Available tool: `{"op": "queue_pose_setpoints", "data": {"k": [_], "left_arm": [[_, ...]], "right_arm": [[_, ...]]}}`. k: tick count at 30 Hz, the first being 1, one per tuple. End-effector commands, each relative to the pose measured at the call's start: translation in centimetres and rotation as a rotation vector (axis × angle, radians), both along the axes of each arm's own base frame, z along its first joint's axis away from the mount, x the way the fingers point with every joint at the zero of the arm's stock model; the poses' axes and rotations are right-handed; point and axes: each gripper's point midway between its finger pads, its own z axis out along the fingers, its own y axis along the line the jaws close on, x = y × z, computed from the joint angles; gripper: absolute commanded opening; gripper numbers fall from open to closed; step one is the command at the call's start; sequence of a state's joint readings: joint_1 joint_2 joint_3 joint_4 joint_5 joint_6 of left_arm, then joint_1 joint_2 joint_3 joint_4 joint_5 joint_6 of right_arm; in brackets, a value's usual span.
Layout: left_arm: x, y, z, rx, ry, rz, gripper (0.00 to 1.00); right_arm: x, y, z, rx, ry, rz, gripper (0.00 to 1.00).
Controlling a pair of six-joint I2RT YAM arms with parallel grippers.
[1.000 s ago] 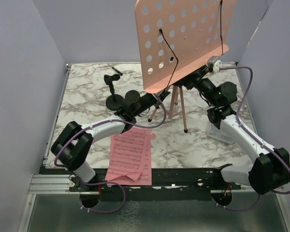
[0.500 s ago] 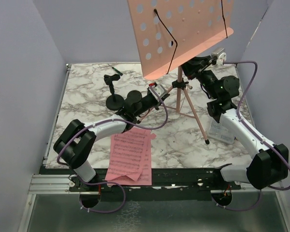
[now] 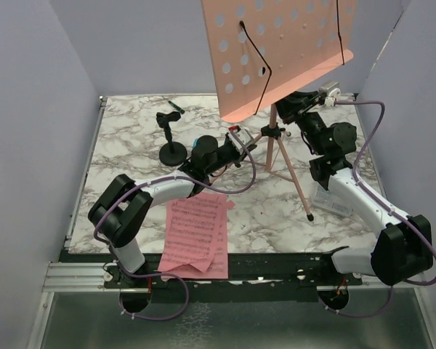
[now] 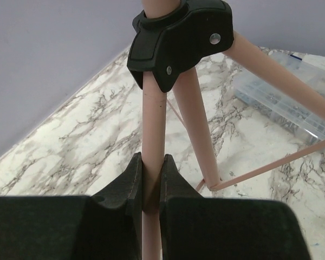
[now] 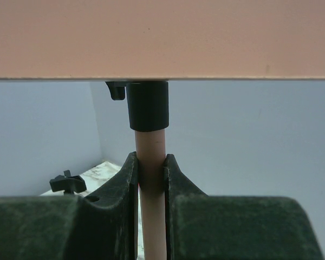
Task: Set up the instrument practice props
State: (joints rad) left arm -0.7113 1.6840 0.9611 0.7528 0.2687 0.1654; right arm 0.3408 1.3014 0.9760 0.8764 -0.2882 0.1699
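The salmon-pink music stand, its hole-punched desk [image 3: 283,51] raised high at the back, has its thin tripod legs [image 3: 294,182] spread over the marble table. My left gripper [image 3: 241,142] [image 4: 150,173] is shut on one pink leg just below the black hub [image 4: 179,32]. My right gripper [image 3: 294,105] [image 5: 150,168] is shut on the stand's pole right under the desk, below a black collar [image 5: 148,105]. Pink sheet-music pages [image 3: 198,233] lie stacked at the table's near edge, between the arms.
A small black stand with a round base [image 3: 171,149] is at the back left, with a dark pen [image 3: 176,107] behind it. A clear plastic box [image 3: 333,200] [image 4: 281,103] lies beside my right arm. Lilac walls close in three sides.
The stand has swung more upright, and one leg has spread out toward the front right. Both grippers kept their hold and moved with it; the left went down.
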Motion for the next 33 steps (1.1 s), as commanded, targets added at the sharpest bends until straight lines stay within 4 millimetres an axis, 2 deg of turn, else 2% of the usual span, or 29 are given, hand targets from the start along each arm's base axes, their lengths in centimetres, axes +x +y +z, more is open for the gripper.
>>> {"op": "queue_pose_setpoints", "data": {"k": [1, 11, 21, 23, 28, 33], "left_arm": [[2.5, 0.9, -1.3, -0.013, 0.084, 0.081, 0.00], [3.7, 1.0, -2.1, -0.021, 0.085, 0.097, 0.00], [3.1, 1.1, -3.1, -0.002, 0.076, 0.067, 0.00], [3.0, 1.1, -3.3, 0.001, 0.074, 0.061, 0.00], [2.8, 1.0, -3.6, 0.008, 0.069, 0.049, 0.00], [2.9, 0.9, -3.8, 0.012, 0.068, 0.047, 0.00]], "right_arm": [[-8.1, -5.7, 12.0, 0.280, -0.411, -0.092, 0.01], [-9.3, -6.4, 8.5, 0.276, -0.358, -0.102, 0.01], [-10.4, -5.8, 5.1, 0.210, -0.287, -0.068, 0.03], [-10.3, -6.1, 4.6, 0.222, -0.270, -0.081, 0.06], [-9.6, -5.9, 3.8, 0.202, -0.217, -0.088, 0.32], [-8.3, -5.9, 2.7, 0.190, -0.142, -0.109, 0.51]]}}
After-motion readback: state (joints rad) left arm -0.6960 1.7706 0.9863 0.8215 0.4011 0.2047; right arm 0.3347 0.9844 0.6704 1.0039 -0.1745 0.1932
